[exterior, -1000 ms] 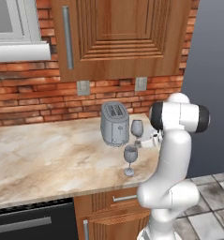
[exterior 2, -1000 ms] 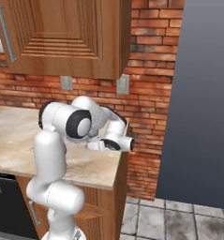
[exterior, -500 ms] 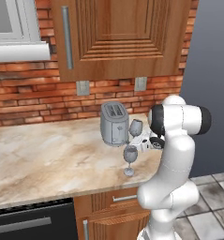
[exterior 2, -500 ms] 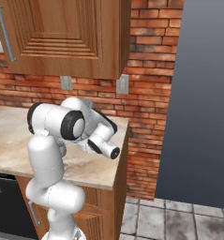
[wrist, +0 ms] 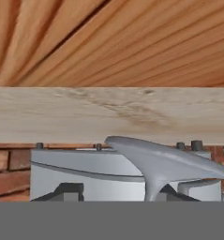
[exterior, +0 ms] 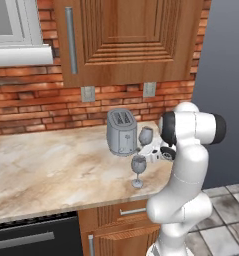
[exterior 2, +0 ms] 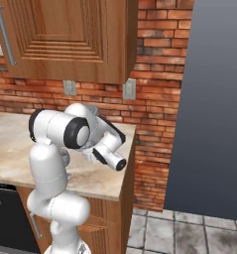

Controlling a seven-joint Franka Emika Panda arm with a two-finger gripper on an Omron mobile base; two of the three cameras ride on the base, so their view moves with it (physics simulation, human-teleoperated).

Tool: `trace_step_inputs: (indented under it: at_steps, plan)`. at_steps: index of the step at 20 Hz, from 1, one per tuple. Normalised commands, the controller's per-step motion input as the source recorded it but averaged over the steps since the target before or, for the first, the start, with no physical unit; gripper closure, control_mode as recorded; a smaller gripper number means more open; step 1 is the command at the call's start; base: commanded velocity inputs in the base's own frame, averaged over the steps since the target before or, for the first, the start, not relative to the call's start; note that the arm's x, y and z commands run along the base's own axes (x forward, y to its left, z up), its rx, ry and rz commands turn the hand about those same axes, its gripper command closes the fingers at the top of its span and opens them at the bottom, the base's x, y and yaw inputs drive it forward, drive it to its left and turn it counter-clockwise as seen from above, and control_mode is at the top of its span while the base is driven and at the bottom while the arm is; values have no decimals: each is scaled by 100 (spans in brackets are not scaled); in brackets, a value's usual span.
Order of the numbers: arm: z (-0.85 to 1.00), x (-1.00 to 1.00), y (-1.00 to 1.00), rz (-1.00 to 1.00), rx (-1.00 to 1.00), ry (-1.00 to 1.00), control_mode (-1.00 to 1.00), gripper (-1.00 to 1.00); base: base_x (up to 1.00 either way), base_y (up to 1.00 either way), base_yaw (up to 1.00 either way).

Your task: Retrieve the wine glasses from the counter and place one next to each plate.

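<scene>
**Pincer brought in upon the rear wine glass**

Since a second before, the wrist had swung in beside the toaster and the rear wine glass had tipped from upright toward the arm; the camera views had not shifted. That glass stood at the toaster's right, at the pincer, which reached it from the arm's side. The front wine glass stood upright and apart, nearer the edge of the counter. In the hand view the rear glass appeared turned over, its round foot and thin stem close before the camera, the toaster body behind it. How wide the pincer stood could not be told, nor whether it had the stem; its jaws appeared to be drawing together.

The step in hand was judged to be the grasp of the rear glass. Done well, closure would centre on the stem or lower bowl, with the lift held off until the glass stood square between the fingers and clear of the toaster.
</scene>
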Motion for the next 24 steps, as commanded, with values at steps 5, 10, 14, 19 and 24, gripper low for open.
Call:
trace_step_inputs:
  at_steps: [5, 10, 14, 19, 24]
  plan:
    - [13, 0, -1, 0, 1, -7, -100, 100, 0, 0, 0]
    - [56, -23, 0, 0, -1, -14, -100, 100, 0, 0, 0]
    - [99, -84, -25, 0, -1, 0, -100, 100, 0, 0, 0]
    - [75, -100, -47, 1, -4, 0, -100, 100, 0, 0, 0]
    - [93, -100, -36, 2, -3, 2, -100, 100, 0, 0, 0]
